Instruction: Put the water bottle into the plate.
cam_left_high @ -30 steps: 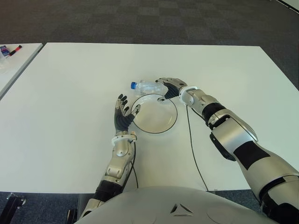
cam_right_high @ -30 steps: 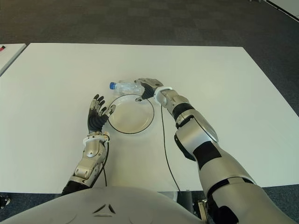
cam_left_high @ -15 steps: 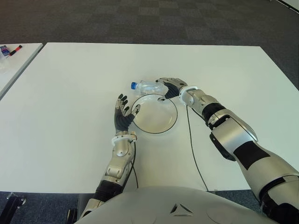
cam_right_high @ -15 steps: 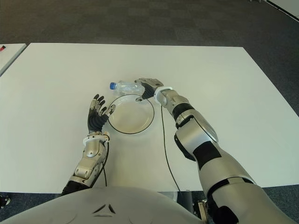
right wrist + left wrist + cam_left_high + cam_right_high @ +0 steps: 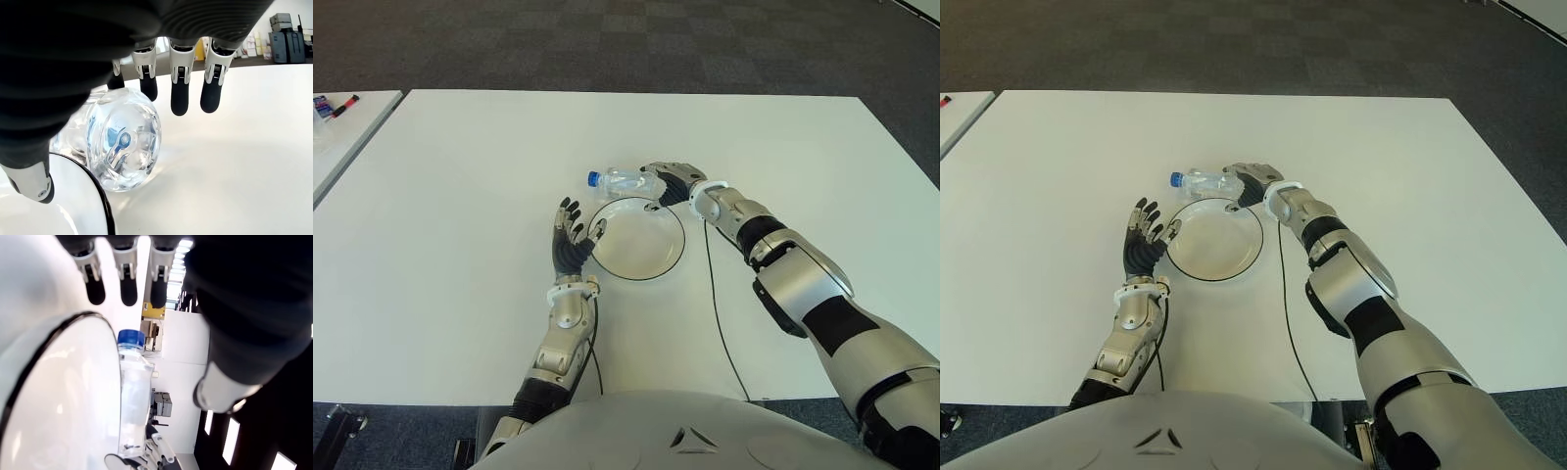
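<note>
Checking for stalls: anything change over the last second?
Barely. The right hand stayed in place, its fingers drawing in slightly, arched over the bottle's base but not closed on it. The bottle lies on its side on the table just beyond the plate, as before. The left hand stayed open beside the plate's left rim.

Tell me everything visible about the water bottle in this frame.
The water bottle is clear plastic with a blue cap, and it lies on its side on the white table, just beyond the plate, not in it. Its cap points toward the robot's left. The right hand arches over its base end, fingers open and not closed on it.
</note>
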Tool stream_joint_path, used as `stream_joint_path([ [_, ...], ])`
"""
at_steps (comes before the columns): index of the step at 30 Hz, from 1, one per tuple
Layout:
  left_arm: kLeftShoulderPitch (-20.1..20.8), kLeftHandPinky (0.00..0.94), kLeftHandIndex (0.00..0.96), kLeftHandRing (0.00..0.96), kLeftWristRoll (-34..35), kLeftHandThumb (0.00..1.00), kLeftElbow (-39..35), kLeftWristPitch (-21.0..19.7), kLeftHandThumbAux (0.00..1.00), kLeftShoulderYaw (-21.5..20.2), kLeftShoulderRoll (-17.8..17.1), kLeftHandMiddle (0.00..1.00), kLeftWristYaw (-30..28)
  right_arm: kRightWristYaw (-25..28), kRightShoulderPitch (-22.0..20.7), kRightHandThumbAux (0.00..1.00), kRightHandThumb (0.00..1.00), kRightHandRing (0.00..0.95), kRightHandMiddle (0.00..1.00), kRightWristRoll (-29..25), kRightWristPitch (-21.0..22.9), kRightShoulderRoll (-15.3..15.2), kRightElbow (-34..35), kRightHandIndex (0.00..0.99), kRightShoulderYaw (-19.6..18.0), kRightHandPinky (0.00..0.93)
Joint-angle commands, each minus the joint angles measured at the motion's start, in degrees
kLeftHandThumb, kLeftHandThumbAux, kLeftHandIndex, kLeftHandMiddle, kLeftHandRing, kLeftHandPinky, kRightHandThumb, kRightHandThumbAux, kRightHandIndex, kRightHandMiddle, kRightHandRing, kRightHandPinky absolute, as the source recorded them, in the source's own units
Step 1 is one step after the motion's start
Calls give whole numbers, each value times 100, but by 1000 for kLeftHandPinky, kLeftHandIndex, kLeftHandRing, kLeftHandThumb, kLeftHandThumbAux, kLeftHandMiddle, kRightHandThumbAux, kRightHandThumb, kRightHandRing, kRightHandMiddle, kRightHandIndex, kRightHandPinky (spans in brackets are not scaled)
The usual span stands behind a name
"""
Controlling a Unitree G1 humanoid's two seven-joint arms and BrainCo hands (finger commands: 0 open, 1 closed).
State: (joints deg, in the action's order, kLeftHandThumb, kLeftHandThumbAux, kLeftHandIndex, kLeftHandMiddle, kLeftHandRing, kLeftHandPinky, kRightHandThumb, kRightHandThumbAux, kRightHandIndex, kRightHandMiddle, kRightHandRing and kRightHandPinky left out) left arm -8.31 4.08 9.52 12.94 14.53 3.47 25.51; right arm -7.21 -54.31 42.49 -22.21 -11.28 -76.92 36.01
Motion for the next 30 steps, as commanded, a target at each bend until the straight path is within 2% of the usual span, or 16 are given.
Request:
stream_joint_path([
  [1,127,156,79,128,29,241,65,-36,840,-36,877,138,150,-81,23,589,444,159,117,40,57,-23,-63,0,-8,227],
  [17,139,160,77,127,28,232,73,-23,833,-35,892,138,178,-180,25,592,453,185,136,65,-4,-59,-67,6,20,258],
  [30,136,175,84,140,42,232,84,-10,809,-35,898,144,216,481,38,583,478,179,136,102,-451,-185,-51,28,109,257],
])
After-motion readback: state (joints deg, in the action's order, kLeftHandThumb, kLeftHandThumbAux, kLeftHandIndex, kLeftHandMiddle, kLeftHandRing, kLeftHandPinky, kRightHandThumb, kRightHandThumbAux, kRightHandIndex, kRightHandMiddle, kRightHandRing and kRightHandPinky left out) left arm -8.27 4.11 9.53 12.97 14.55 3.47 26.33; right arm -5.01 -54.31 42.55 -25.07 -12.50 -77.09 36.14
